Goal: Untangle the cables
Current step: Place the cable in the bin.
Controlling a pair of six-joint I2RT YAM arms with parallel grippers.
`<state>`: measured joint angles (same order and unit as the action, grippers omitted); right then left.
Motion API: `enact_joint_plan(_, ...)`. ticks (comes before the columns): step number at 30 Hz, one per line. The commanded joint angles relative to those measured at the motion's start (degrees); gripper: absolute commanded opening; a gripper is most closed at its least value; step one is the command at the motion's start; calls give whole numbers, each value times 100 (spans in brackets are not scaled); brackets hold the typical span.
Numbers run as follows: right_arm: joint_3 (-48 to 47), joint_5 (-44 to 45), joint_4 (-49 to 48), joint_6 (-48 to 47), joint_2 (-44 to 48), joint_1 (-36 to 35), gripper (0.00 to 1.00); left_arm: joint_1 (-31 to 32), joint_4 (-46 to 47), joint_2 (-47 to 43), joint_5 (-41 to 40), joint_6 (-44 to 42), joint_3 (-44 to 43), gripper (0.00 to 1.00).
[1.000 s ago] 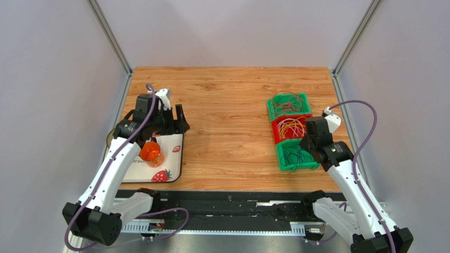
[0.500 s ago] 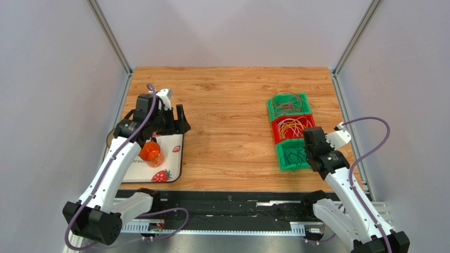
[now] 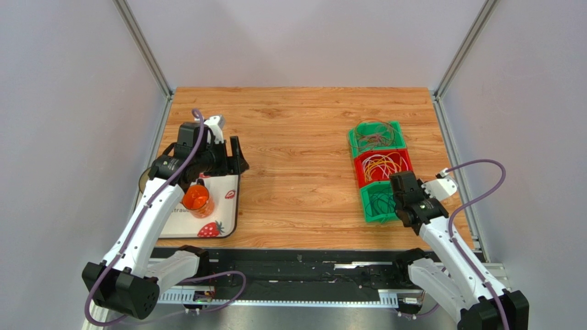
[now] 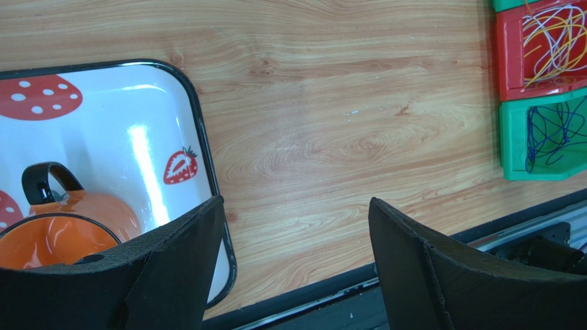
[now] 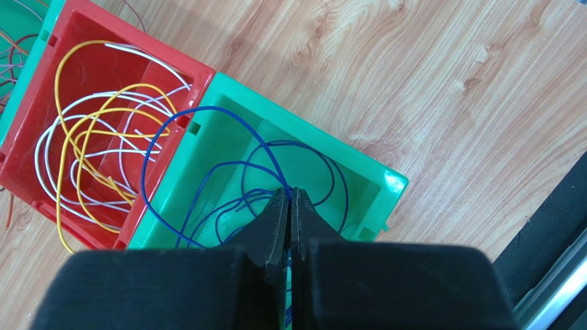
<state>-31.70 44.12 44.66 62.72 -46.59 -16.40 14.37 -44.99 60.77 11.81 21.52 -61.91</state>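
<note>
The cables lie in three bins in a row at the right. Blue cable loops fill the near green bin. Yellow and white cables fill the red bin. Purple and orange strands lie in the far green bin. My right gripper hangs over the near green bin, shut on a blue cable strand that runs in between its tips. It also shows in the top view. My left gripper is open and empty, above the right edge of a tray.
A white strawberry-print tray holds an orange mug at the left. The table's black front rail runs along its near edge. Bare wood lies between the tray and the bins.
My right arm has drawn back toward the near edge, and its gripper has shifted from the red bin to the near green bin. The left arm has not moved.
</note>
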Motion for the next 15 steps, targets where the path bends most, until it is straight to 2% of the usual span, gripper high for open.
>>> enact_joint_plan(1,6,378,-248,197,88,15,0,-13,166,-30,67,-104,-14,84)
enact_joint_plan(7,-151,221,-28,-224,316,14,1,-13,166,-22,75,-113,-14,85)
enact_joint_plan(9,-239,124,103,-426,343,14,5,-13,166,-30,75,-122,-14,84)
enact_joint_plan(11,-344,-8,209,-558,378,23,23,-13,175,-30,76,-122,-23,85)
enact_joint_plan(15,-494,-149,323,-752,563,14,46,-13,166,-39,84,-122,-14,84)
